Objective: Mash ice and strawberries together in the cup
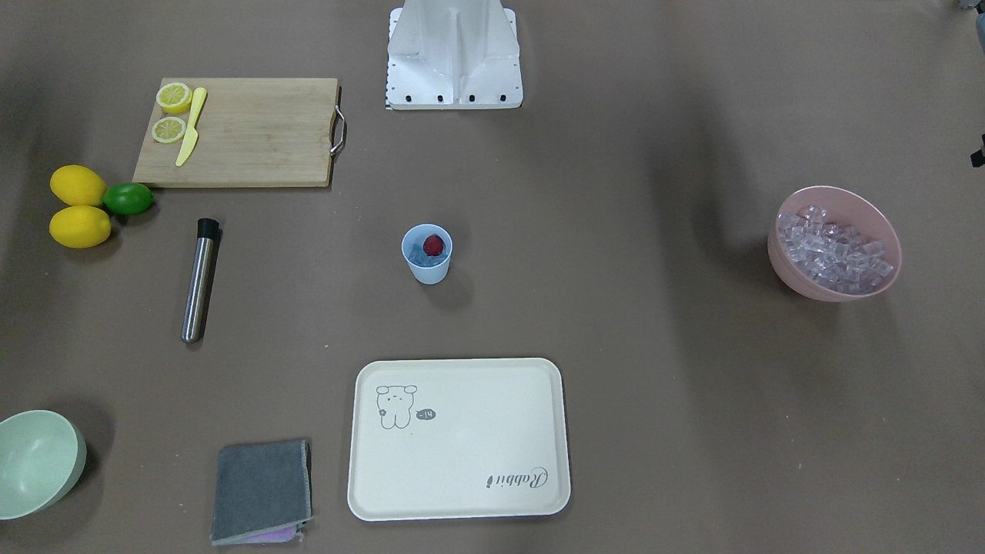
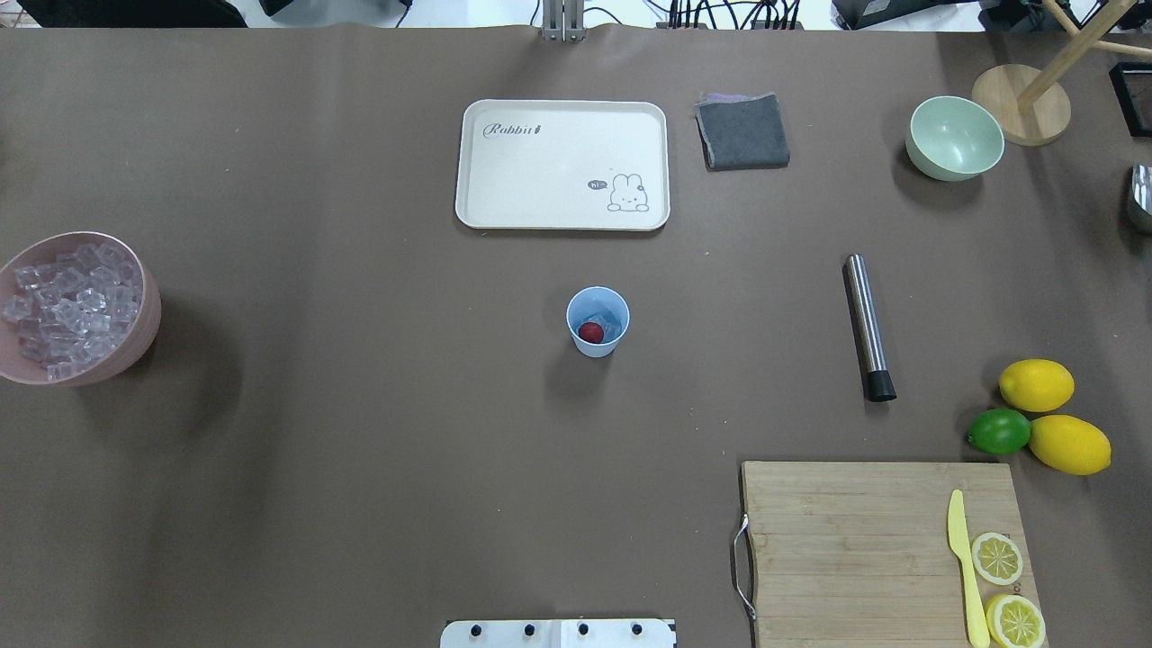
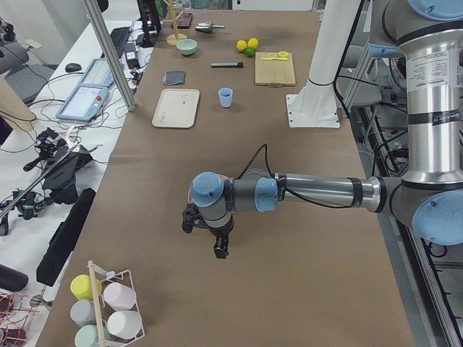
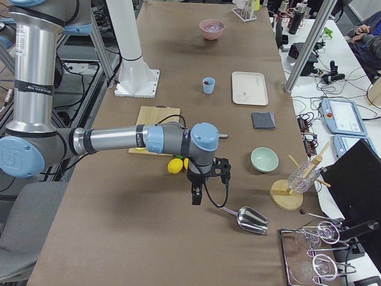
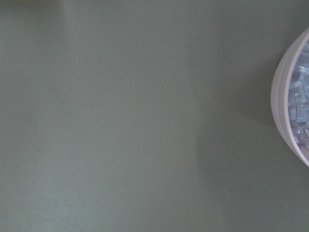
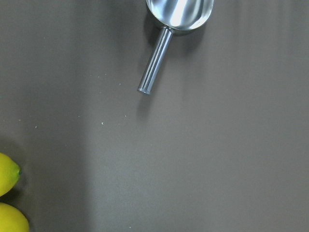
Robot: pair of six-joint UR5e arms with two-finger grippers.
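the cup stands upright at the middle of the worktop, holding ice with one strawberry on top. a steel rod lies flat, well apart from the cup on the robot's right. the left gripper and the right gripper hang far from the cup; each is wide open.

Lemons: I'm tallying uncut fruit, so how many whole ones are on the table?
2. The far lemon and the near lemon lie beside the lime, past the cutting board on the robot's right. Two cut halves on the board are not counted. None looks hidden.
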